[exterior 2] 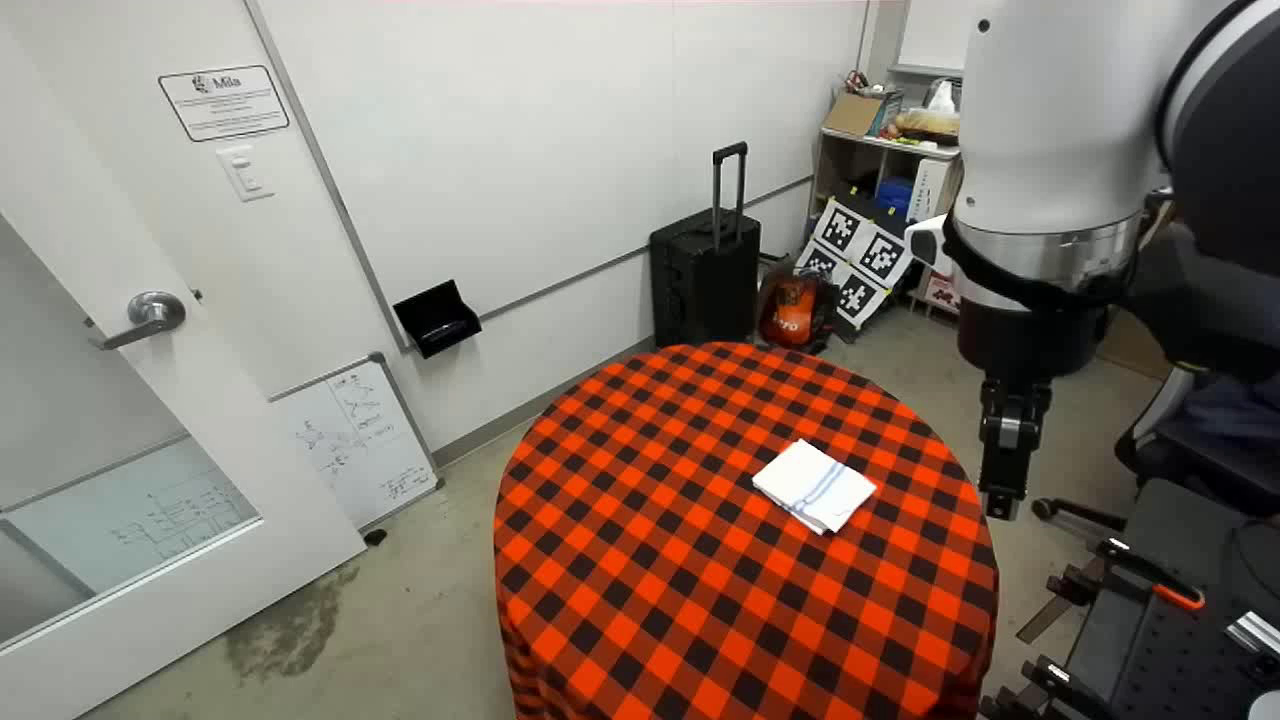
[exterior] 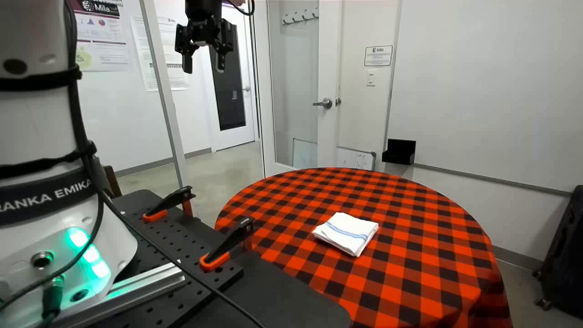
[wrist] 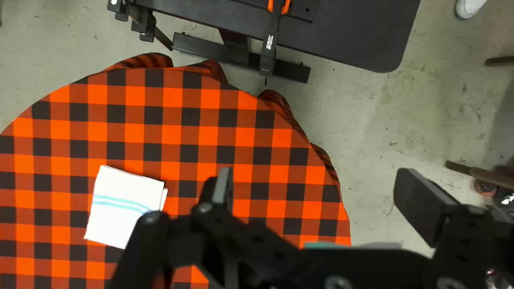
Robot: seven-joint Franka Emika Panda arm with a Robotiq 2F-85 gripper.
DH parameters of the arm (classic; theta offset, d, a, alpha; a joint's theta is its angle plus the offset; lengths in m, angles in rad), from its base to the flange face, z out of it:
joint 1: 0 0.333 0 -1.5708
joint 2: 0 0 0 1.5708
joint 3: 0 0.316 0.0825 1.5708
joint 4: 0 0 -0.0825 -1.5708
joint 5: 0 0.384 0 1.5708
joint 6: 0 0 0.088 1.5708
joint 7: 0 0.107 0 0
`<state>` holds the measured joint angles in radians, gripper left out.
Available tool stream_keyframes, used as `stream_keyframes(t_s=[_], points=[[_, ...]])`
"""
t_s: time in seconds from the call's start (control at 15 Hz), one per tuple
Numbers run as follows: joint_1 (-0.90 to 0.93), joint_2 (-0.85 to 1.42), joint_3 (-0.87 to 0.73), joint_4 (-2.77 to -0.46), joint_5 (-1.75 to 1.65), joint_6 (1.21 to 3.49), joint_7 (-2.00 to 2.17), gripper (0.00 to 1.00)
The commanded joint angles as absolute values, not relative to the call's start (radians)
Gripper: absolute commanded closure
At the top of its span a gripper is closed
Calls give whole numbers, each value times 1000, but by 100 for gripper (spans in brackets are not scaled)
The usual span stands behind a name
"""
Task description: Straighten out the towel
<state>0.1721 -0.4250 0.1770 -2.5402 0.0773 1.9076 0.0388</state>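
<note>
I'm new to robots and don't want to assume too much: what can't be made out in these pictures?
Towel: in the wrist view, its lower right corner is hidden behind the blurred fingers.
Towel's inner folds: covered by its own top layer in every view.
Checked tablecloth: hem cut off by the bottom edge in an exterior view.
Wall sign: lower lines too small to read in both exterior views.

- Open room above the towel (exterior: 346,233) and on all its sides.
- Two clamps (exterior: 231,238) jut from the bench (exterior: 287,289) edge toward the covered table (exterior: 423,246).
</note>
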Motion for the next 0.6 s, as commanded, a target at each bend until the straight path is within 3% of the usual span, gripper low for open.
stream_keyframes(t_s=[0.0,0.53], points=[[176,-425,174,-2538,76,1905,40,0],[103,-242,127,-2604,205,2281,222,0]])
